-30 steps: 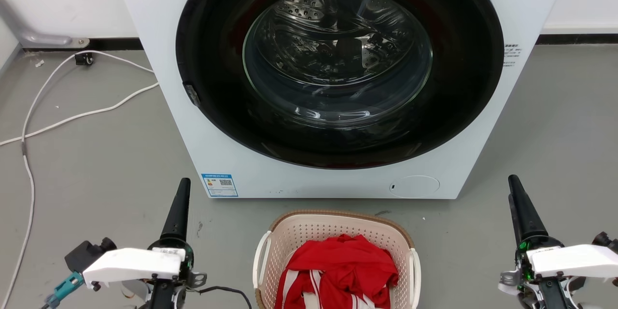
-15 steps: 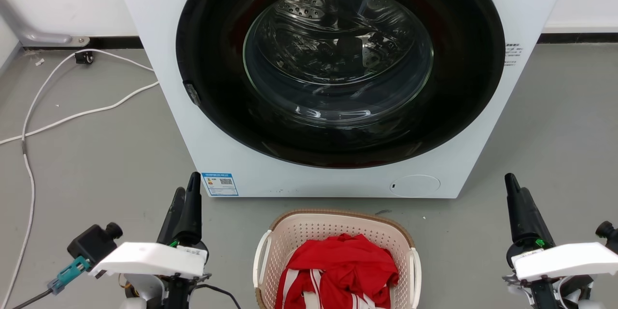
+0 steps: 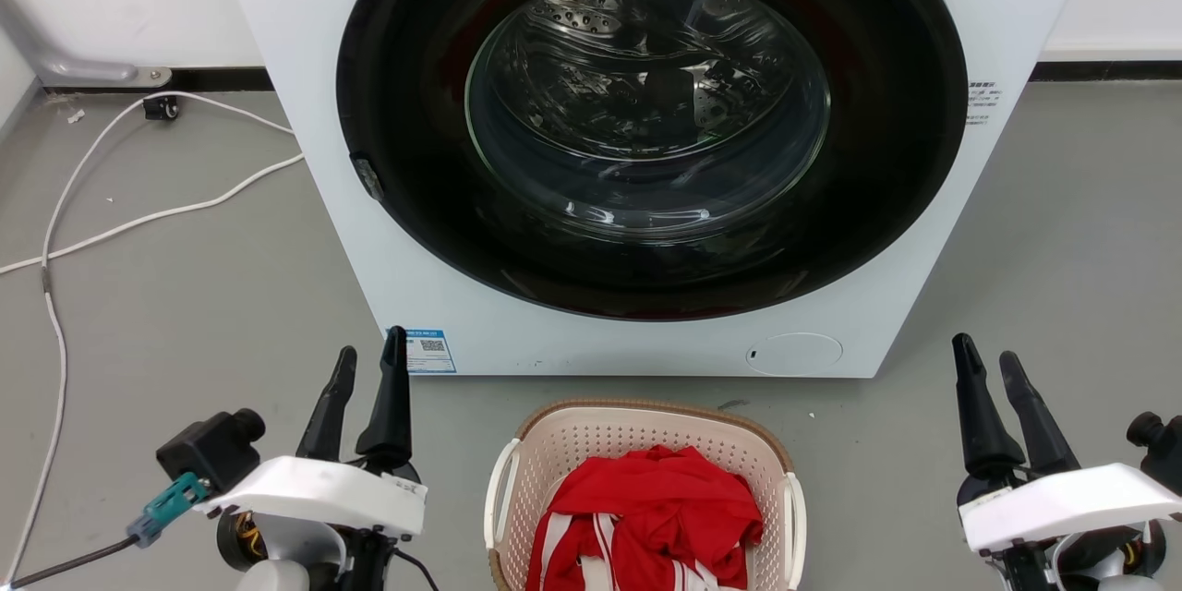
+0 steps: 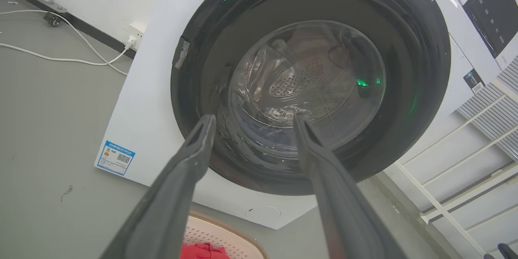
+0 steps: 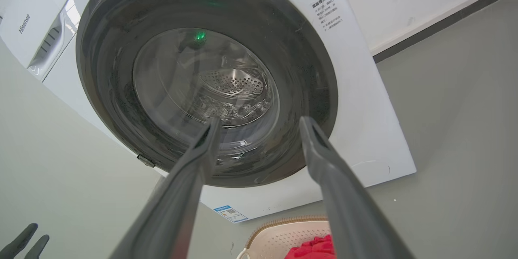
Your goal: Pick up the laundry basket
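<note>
Cream-white perforated plastic laundry basket (image 3: 591, 448), rounded-rectangular and with a brown woven-look rim, was found on the grey floor (image 3: 185, 323). It stood just beside the lower front edge of the white front-loading washing machine (image 3: 600, 351) and well apart from the floor's far edge under the wall. It was not held by anything. The left gripper (image 3: 371, 343) and the right gripper (image 3: 984, 349) were each seen with the two dark fingers parted by a moderate gap and with nothing between them. Both were placed to the outer sides of the basket, apart from it, and pointed toward the machine.

Several failures could be expected from here. The two white side handles (image 3: 494, 489) were thin and lay close against the walls. A finger could therefore be pushed against a wall instead of under a handle, and the light basket would probably be slid over the smooth floor. If only one handle were taken, or the arms were raised unevenly, the basket would be tipped and the red garment with white stripes (image 3: 656, 503) could be spilled. Since the machine stood so near, its front panel could also be struck by the fingertips.

The basket looked upright and undamaged, with its walls pierced by small regular holes, and the garment was heaped inside it. Its near end was cut off in the head view, so that part could not be judged.
</note>
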